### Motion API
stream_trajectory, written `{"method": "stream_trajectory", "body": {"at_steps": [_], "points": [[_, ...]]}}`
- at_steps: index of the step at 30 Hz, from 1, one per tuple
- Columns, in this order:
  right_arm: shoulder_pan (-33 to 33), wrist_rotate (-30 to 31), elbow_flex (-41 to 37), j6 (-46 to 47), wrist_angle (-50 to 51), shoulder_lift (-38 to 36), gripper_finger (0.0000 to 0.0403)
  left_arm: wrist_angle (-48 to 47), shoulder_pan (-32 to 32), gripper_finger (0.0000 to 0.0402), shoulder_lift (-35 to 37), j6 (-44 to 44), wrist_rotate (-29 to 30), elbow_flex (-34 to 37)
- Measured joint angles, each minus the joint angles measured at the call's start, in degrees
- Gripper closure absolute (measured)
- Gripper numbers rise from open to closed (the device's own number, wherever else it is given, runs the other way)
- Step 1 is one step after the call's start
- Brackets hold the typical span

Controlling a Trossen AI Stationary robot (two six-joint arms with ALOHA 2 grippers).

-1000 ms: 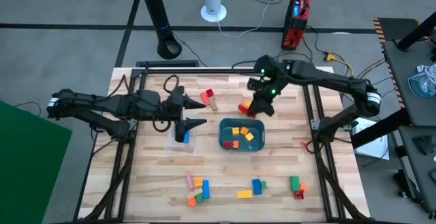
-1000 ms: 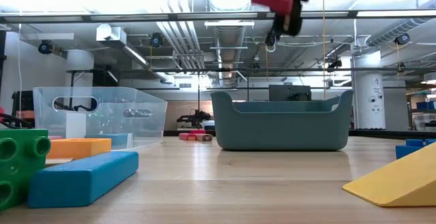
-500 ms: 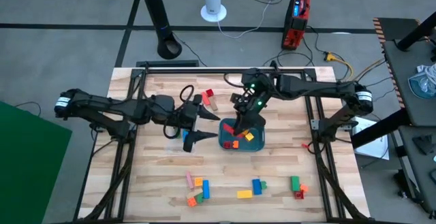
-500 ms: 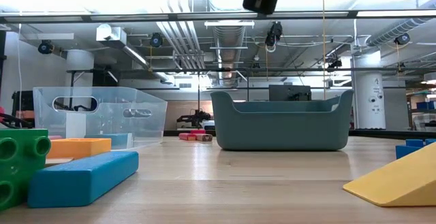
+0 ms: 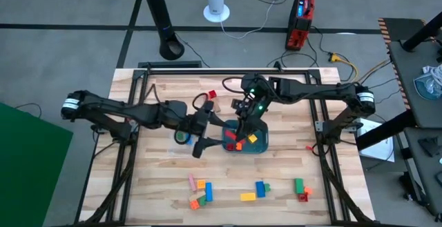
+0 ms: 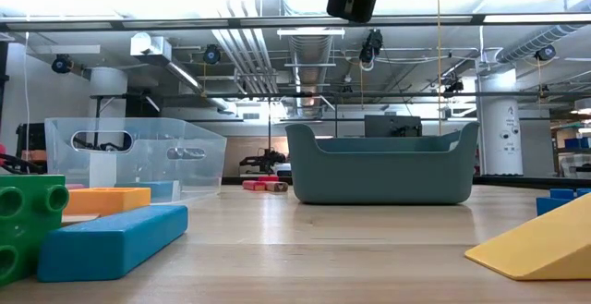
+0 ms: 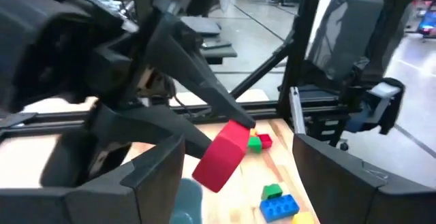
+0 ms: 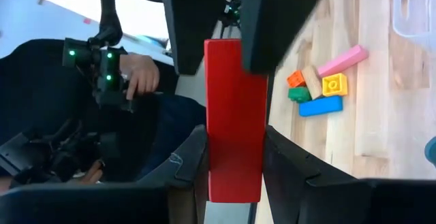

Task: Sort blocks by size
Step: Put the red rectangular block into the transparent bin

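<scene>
My right gripper [image 5: 239, 129] hangs over the teal tray [image 5: 257, 146], shut on a long red block [image 8: 235, 115]. The tray holds several small blocks. My left gripper [image 5: 209, 134] is open just left of the tray. Its fingers [image 8: 194, 26] stand on either side of the red block's free end [image 7: 221, 157], apart from it. More blocks lie in groups near the table's front edge [image 5: 202, 190] [image 5: 257, 191] [image 5: 300, 188], and a few lie at the far side [image 5: 213, 100]. The clear container [image 6: 134, 156] sits under my left arm. My right gripper pinches the long red block between its two fingers by one end [image 8: 235, 176]. The block runs on along the fingers and sticks out past them toward my left gripper. It is lifted clear, above the tray.
Green, orange, blue and yellow blocks [image 6: 111, 239] lie close to the low camera at the front edge. The metal frame rails [image 5: 314, 110] run along the table's sides. A person's hand [image 8: 139, 77] shows beyond the table.
My right gripper has carried the red block from beyond the tray's far edge toward the near left and down, to a spot over the tray. My left gripper, open throughout, has gone toward the table's right until its fingers stand around the block's free end.
</scene>
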State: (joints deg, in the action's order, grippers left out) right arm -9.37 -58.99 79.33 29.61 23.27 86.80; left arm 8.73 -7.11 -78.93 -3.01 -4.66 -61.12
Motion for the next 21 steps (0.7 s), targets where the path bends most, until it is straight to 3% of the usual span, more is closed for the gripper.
{"method": "stream_trajectory", "body": {"at_steps": [9, 21], "points": [[0.0, -1.0, 0.0, 0.0, 0.0, 0.0, 0.0308, 5.2, 0.0, 0.0157, -3.0, 1.5, -0.9, 0.0], [0.0, -1.6, 0.0, 0.0, -0.1, 0.0, 0.0308, 5.3, 0.0, 0.0289, -3.1, 2.5, -0.9, 0.0]]}}
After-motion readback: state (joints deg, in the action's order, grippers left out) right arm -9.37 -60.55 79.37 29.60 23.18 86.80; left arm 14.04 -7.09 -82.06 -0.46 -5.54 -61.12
